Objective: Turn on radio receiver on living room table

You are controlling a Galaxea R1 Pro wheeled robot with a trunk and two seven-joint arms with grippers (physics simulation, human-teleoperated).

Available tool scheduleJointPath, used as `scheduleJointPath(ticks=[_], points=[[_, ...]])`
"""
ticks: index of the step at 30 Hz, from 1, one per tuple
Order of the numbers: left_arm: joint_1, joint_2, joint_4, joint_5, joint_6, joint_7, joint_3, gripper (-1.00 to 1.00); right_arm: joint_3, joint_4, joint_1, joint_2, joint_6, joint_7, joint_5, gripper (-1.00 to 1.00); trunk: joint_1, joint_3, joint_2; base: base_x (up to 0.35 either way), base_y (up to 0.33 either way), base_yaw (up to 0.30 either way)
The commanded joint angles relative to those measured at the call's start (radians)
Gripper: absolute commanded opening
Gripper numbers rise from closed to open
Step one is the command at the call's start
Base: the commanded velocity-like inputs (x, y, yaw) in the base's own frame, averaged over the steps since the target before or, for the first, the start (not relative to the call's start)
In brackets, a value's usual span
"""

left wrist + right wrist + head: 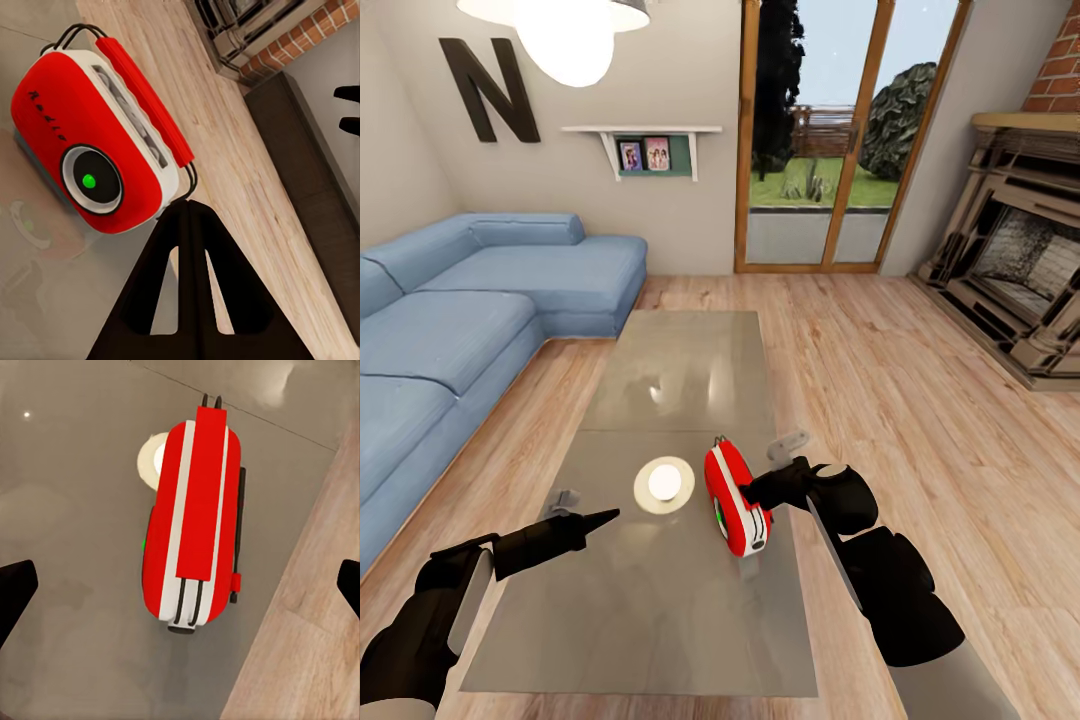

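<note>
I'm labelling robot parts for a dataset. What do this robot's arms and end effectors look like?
Both arms have glossy black rounded housings with flat silvery-grey panels along the forearm. The left end effector has slim, black, tapering pointed fingers. The right end effector is also black. No cables or markings are visible.

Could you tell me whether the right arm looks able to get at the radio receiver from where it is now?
Probably yes: the right gripper is open beside the radio receiver on the table, with nothing between them.

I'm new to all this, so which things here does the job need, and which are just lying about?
For the job:
red radio
coffee table it stands on
right tool, close beside the radio

Just lying about:
cream disc
blue sofa
fireplace
glass doors
</note>
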Motion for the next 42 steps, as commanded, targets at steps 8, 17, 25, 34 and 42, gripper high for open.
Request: scheduleJointPath(ticks=[8,17,25,34,42], points=[[0.000,0.000,-0.001,0.000,0.000,0.000,0.000,-1.00,0.000,0.000,0.000,0.000,0.000,0.000,0.000,1.00,0.000,0.013,0.000,0.000,0.000,0.000],[0.000,0.000,-0.001,-0.002,0.000,0.000,0.000,-1.00,0.000,0.000,0.000,-0.001,0.000,0.000,0.000,1.00,0.000,0.027,0.000,0.000,0.000,0.000],[0.000,0.000,-0.002,-0.002,0.000,-0.001,0.000,-1.00,-0.001,0.000,0.000,-0.001,0.000,0.000,0.002,1.00,0.000,0.039,0.000,-0.015,-0.020,0.000],[0.005,0.000,0.024,-0.014,0.001,0.001,-0.001,-1.00,-0.005,0.005,0.000,-0.127,0.000,-0.007,-0.003,1.00,0.000,0.051,0.000,-0.057,-0.055,0.000],[0.035,0.011,0.320,-0.238,-0.093,-0.007,0.000,-1.00,-0.178,0.021,0.270,-0.299,0.000,0.000,-0.008,1.00,0.000,0.051,0.000,0.000,0.000,0.000]])
